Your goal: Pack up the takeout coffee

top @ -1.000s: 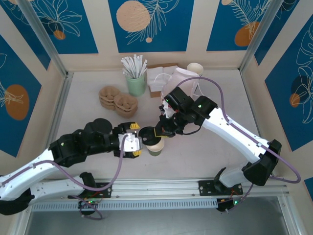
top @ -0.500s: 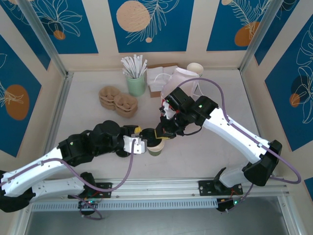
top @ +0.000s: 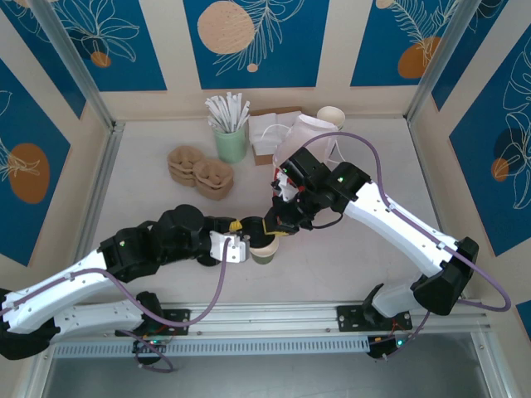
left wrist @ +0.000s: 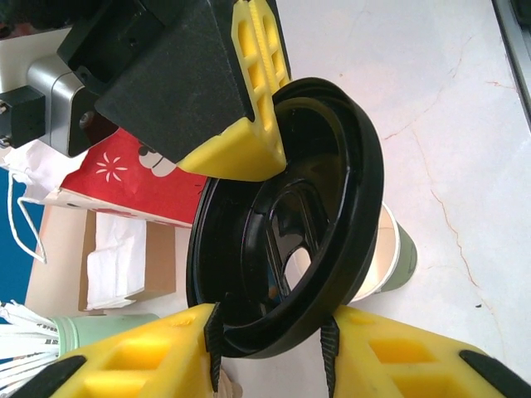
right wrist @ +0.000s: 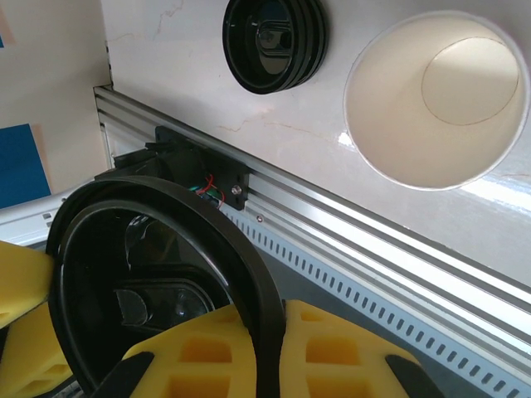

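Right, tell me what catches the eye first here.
One black lid, mid-table, sits in one grip: the right gripper pinches its rim and the left gripper is still part open around another edge. Right by it stands an open, empty cup, with a stack of lids on the table nearby.

straw holder (top: 231,143) back centre | pulp trays (top: 202,172) left of it | napkins (top: 266,129) right

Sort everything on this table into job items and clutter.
Job: open paper cup, black lid, red paper bag.
Clutter: spare lid stack, straw holder, cardboard carriers, napkins, spare cups.
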Controlling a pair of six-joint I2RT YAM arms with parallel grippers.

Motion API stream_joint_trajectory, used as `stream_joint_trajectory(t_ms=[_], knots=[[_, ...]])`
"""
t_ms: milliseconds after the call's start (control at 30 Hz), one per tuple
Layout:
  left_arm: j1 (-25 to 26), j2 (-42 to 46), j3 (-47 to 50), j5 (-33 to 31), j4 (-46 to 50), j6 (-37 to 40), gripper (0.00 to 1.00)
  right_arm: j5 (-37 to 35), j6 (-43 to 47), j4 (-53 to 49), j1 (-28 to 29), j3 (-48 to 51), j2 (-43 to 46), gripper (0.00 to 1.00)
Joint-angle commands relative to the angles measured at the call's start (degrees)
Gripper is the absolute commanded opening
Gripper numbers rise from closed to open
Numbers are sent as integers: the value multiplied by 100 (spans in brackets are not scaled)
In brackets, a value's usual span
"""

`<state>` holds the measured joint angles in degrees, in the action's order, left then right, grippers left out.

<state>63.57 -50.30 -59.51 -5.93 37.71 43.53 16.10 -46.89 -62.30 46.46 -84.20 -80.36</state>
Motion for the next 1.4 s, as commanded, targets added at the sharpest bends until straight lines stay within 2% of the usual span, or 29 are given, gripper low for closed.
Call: stream_joint_trajectory(t_ms=[0,200,433,767,967,1133,1367], knots=[[41,-22,-3,259,-250,59,36,563,-121,82,41,-39,29,0],[42,-52,0,268,-167,161,26,632,-139,69,21,-60,52,0],[48,-131,42,259,-319,-79,18,634,-157,128,-9,-38,153,8],[41,-224,166,325,-561,-328,17,934,-360,521,-242,247,443,20],[42,-264,268,403,-760,-470,17,1060,-395,605,-269,321,460,21],[41,-270,325,401,-830,-590,13,1038,-391,587,-337,326,490,30],[-2,-228,507,351,-1004,-1130,9,729,-399,511,-573,360,750,45]])
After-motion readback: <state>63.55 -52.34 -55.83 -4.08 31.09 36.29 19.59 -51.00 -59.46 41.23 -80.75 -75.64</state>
